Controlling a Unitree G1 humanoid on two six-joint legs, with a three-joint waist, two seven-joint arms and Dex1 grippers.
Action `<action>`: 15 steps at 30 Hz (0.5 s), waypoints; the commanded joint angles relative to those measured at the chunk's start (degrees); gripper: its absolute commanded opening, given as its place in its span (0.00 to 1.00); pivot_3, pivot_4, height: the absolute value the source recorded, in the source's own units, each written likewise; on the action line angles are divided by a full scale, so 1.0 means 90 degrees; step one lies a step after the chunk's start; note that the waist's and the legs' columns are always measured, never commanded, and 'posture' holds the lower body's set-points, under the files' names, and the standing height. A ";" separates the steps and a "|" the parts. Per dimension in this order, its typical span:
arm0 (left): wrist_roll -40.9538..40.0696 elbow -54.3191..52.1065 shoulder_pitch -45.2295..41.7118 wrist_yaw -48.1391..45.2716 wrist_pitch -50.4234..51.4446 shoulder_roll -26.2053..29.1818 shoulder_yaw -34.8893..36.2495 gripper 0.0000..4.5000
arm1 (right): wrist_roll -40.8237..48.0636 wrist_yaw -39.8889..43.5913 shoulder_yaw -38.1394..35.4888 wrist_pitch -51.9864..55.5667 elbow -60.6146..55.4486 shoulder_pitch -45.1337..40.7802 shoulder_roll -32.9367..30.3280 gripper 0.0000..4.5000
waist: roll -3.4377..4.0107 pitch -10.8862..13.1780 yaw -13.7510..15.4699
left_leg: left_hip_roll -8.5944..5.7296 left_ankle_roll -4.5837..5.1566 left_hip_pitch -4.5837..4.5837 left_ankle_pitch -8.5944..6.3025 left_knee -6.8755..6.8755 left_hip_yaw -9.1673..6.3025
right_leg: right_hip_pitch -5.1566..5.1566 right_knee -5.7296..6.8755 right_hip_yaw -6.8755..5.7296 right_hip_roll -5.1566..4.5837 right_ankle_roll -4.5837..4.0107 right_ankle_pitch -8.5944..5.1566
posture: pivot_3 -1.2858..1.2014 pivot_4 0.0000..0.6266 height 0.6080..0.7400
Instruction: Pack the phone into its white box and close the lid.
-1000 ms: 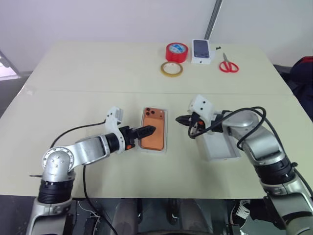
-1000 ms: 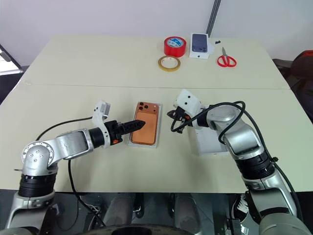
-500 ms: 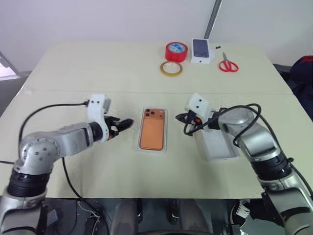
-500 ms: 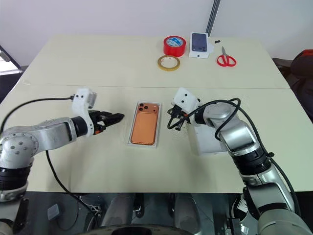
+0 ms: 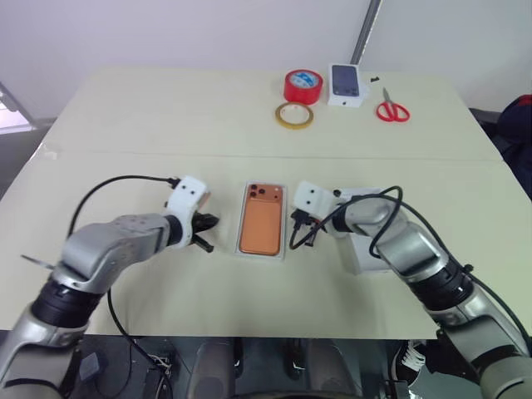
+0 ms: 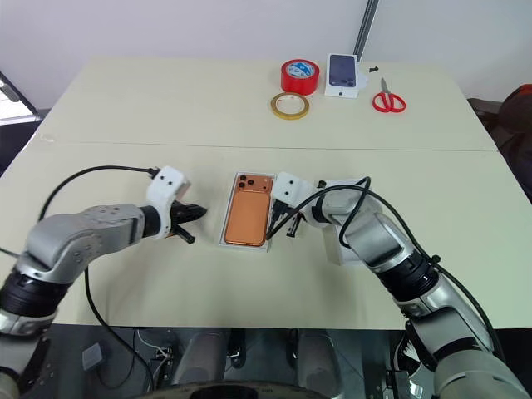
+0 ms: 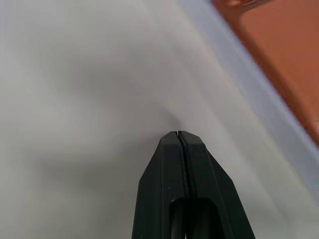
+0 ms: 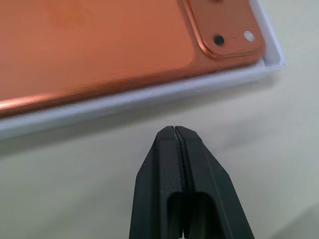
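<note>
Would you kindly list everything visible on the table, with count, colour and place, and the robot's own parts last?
phone: 1, orange, camera side up, lying in the tray at the table's centre
white box: 1, white tray around the phone
lid: 1, white, flat on the table beside the tray, partly behind the right arm
tape roll: 1, red, at the far edge
tape ring: 1, yellowish, just in front of the red roll
small box: 1, white with a dark phone picture, far edge
scissors: 1 pair, red handles, beside the small box
table: 1, cream
left gripper: black, shut, left of the tray
right gripper: black, shut, at the tray's right edge
</note>
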 commanded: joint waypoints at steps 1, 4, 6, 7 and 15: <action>0.0385 0.0009 -0.0232 -0.0385 -0.0004 -0.0331 -0.0255 0.00 | -0.0151 0.0041 0.0123 0.0003 -0.0387 -0.0197 0.0061 0.00 | 0.0000 0.0000 -0.0003 | 0.0000 0.0013 0.0000 0.0007 0.0001 0.0000 | 0.0000 0.0001 0.0000 0.0000 0.0000 0.0000 | 0.52 0.24 1.00; 0.0530 -0.0045 -0.0363 -0.0634 0.0164 -0.0669 -0.0466 0.00 | -0.0125 0.0145 0.0164 0.0144 -0.0583 -0.0173 0.0051 0.00 | 0.0000 0.0000 0.0002 | -0.0003 0.0017 0.0001 0.0010 0.0002 0.0000 | 0.0001 0.0004 0.0000 0.0008 0.0002 0.0001 | 0.52 0.24 1.00; 0.0682 -0.0126 -0.0397 -0.0806 0.0252 -0.0778 -0.0601 0.00 | -0.0110 0.0201 0.0145 0.0234 -0.0678 -0.0148 0.0026 0.00 | 0.0001 0.0000 0.0010 | -0.0004 0.0018 0.0002 0.0011 0.0005 -0.0002 | 0.0002 0.0009 0.0000 0.0013 0.0003 0.0001 | 0.52 0.24 1.00; 0.0748 -0.0154 -0.0428 -0.0861 0.0294 -0.0894 -0.0697 0.00 | -0.0069 0.0254 0.0104 0.0325 -0.0775 -0.0110 -0.0026 0.00 | 0.0001 -0.0001 0.0010 | -0.0004 0.0017 0.0004 0.0011 0.0006 -0.0003 | 0.0004 0.0010 0.0000 0.0014 0.0003 0.0001 | 0.52 0.24 1.00; 0.1297 0.0212 -0.0870 -0.1363 0.0332 -0.2098 -0.1402 0.00 | 0.0222 0.0623 -0.0488 0.0871 -0.1733 0.0591 -0.0986 0.00 | 0.0001 -0.0001 0.0192 | -0.0013 0.0043 0.0006 -0.0003 0.0034 -0.0002 | 0.0022 0.0006 0.0000 -0.0010 0.0006 -0.0002 | 0.52 0.24 1.00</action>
